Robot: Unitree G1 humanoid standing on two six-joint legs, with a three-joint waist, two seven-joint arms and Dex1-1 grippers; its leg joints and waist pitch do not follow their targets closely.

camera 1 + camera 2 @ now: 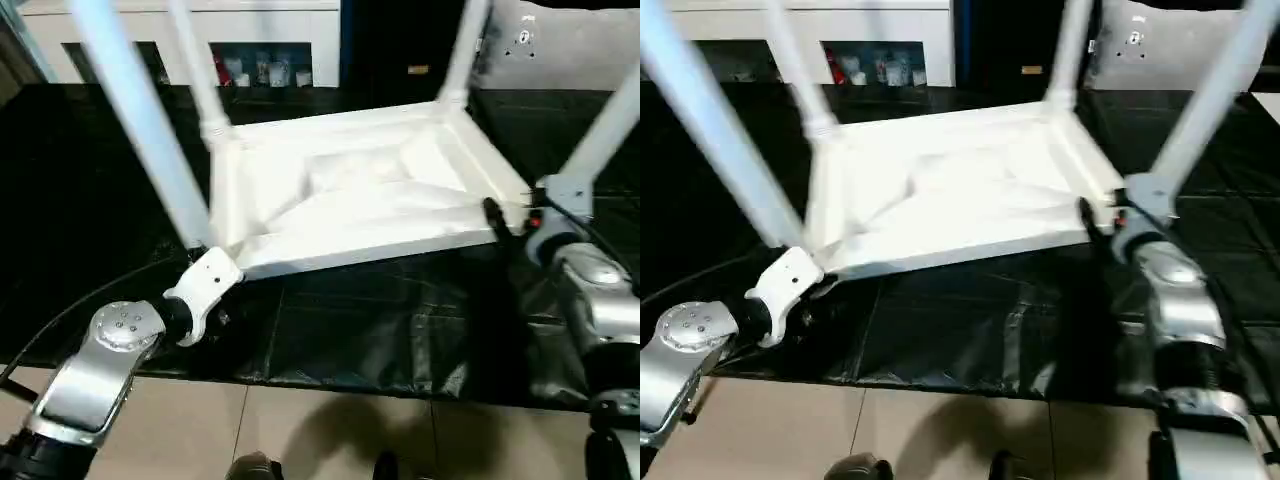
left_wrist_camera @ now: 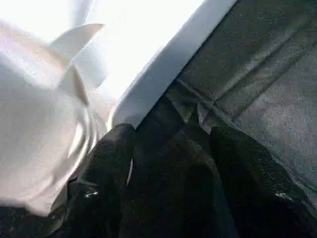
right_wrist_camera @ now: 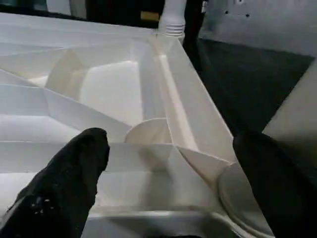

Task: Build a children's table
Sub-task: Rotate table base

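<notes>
Here, children's table (image 1: pixel 370 200) upside down on the black-covered work surface (image 1: pixel 400 330), four legs up, left gripper (image 2: pixel 163 163) part-open at its near-left corner, perhaps touching, right gripper (image 3: pixel 168 183) spread wide around its near-right corner.

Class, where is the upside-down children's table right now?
The children's table lies upside down on the black-covered work surface, mid-frame in the head views, legs up, between both arms.

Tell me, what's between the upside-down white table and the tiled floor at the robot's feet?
A stretch of the black-covered work surface, wrinkled and bare, lies between the table and the floor; the head views show it.
</notes>
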